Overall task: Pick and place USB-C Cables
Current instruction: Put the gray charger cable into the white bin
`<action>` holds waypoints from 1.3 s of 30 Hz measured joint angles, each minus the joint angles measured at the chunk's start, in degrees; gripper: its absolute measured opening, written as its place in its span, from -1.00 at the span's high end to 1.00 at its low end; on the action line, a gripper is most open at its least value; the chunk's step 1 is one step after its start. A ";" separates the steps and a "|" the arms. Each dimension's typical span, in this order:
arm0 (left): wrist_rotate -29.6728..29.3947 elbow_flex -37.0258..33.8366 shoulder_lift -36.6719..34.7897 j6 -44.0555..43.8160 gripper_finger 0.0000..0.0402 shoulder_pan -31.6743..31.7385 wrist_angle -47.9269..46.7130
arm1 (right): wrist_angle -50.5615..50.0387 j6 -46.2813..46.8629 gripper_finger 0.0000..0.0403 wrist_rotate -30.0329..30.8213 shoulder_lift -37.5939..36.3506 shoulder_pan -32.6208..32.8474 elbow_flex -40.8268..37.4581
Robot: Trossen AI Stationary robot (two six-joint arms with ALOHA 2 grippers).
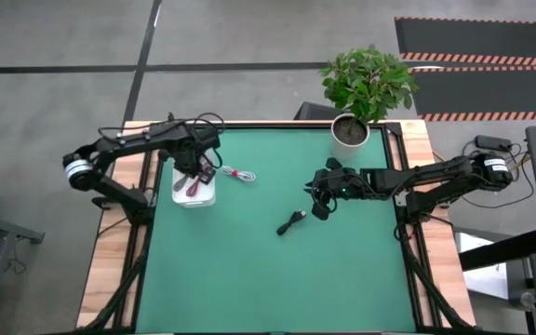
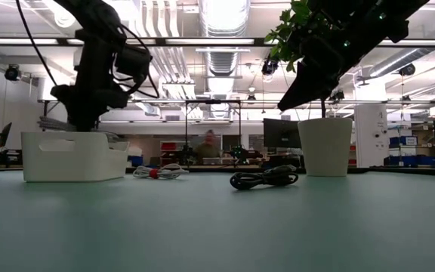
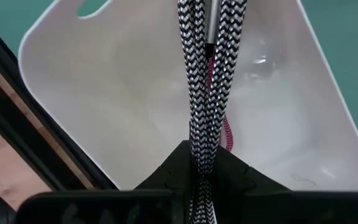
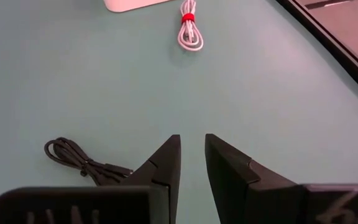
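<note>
Directly in left gripper [image 3: 202, 163]: grey cable [image 3: 205, 93], above tray [image 3: 104, 106].

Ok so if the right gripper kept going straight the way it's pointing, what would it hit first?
Probably the white cable with the red tie, which lies almost dead ahead of the right gripper. Bare mat lies between them. The black cable sits off to one side, likely missed.

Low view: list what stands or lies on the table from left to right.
White tray → white cable with red tie → black cable → white plant pot.
</note>
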 joint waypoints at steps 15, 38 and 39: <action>-0.15 -0.56 -0.20 -1.01 0.89 -0.44 2.89 | 0.02 -0.65 0.67 0.02 0.00 -0.01 -0.02; -0.39 -1.58 -0.16 -3.51 0.89 -0.44 4.85 | 0.24 -2.46 0.67 0.04 0.00 -0.02 -0.04; -0.39 -2.10 -0.16 -3.51 0.89 -0.44 4.97 | 0.25 -2.80 0.67 0.04 0.00 -0.02 -0.04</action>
